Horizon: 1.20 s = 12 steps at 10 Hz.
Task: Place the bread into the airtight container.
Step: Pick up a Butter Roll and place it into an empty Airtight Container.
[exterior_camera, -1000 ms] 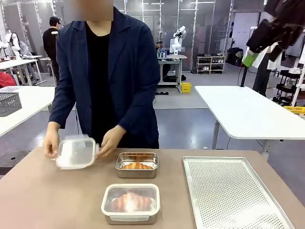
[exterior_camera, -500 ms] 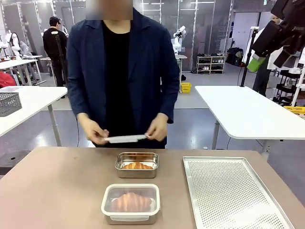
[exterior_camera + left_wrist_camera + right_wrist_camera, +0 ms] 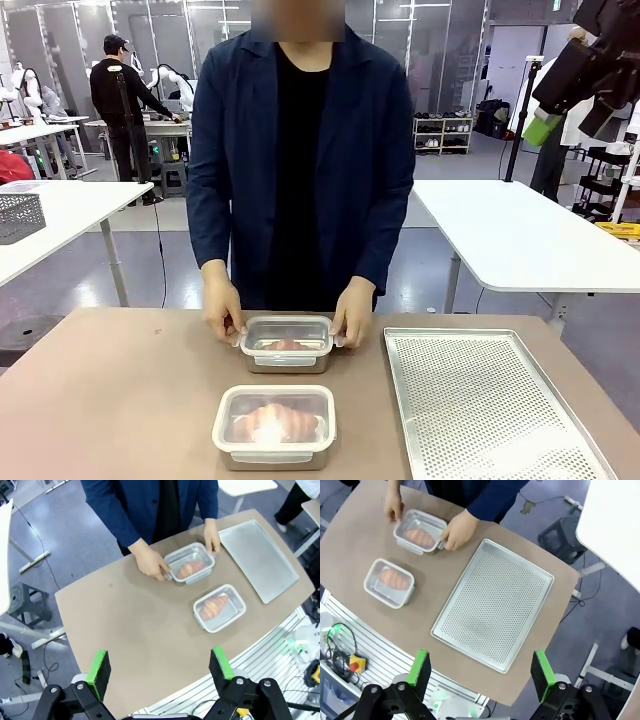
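Lidded metal container with bread (image 3: 287, 343) at 12 o'clock of lidded clear-topped container (image 3: 274, 426); perforated metal tray (image 3: 490, 405) at 3 o'clock, on brown surface (image 3: 110, 400).

I see a golden-brown croissant (image 3: 189, 569) lying flat inside the far rectangular metal airtight container (image 3: 287, 344), clear lid on. A second croissant (image 3: 272, 423) sits sealed in the nearer lidded container (image 3: 273, 428).

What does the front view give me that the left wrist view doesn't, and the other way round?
Front view: the right gripper raised at upper right, and the white tables behind the person. Left wrist view: the left gripper from above, jaws wide apart, high over the table's near edge. Both: the person's hands pressing a lid on the far container, the near lidded container with bread, and the perforated tray.
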Each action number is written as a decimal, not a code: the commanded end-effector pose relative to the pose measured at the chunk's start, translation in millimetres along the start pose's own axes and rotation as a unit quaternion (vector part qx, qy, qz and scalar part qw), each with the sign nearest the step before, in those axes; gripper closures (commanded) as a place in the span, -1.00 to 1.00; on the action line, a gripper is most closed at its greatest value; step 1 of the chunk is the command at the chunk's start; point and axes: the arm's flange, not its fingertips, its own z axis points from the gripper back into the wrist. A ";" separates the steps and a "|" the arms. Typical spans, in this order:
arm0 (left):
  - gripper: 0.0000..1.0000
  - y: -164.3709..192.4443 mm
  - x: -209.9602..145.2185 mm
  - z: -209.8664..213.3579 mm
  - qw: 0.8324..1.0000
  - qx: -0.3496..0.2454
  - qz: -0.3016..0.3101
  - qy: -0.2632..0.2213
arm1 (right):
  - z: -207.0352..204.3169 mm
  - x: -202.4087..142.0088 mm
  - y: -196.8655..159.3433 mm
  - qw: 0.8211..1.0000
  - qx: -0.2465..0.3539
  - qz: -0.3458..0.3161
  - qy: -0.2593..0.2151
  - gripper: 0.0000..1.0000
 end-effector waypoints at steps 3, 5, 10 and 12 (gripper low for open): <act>-1.00 0.0 -0.4 0.8 1.000 -0.004 -0.006 0.000 | 0.2 2.0 -2.3 1.000 -0.004 -0.001 -0.002 -1.00; -1.00 0.0 -0.4 0.8 1.000 -0.004 -0.006 0.000 | 0.2 2.0 -2.3 1.000 -0.004 -0.001 -0.002 -1.00; -1.00 0.0 -0.4 0.8 1.000 -0.004 -0.006 0.000 | 0.2 2.0 -2.3 1.000 -0.004 -0.001 -0.002 -1.00; -1.00 0.0 -0.4 0.8 1.000 -0.004 -0.006 0.000 | 0.2 2.0 -2.3 1.000 -0.004 -0.001 -0.002 -1.00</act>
